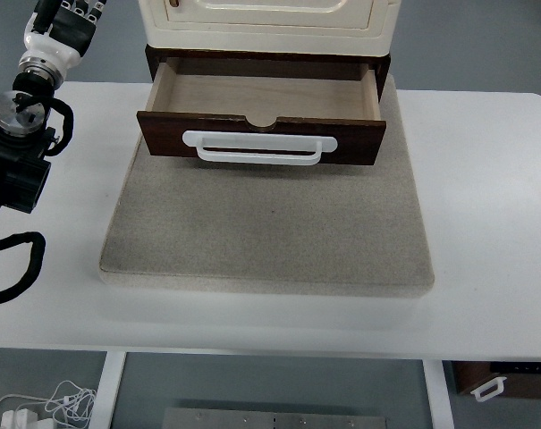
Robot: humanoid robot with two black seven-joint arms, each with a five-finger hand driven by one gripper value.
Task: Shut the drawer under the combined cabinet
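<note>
One left hand (66, 20) raised beside the open drawer (261, 116).

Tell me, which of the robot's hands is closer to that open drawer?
Left. The left hand is up at the table's far-left corner, level with the cabinet, off to the left of the drawer and not touching it. The right hand is out of view.
</note>
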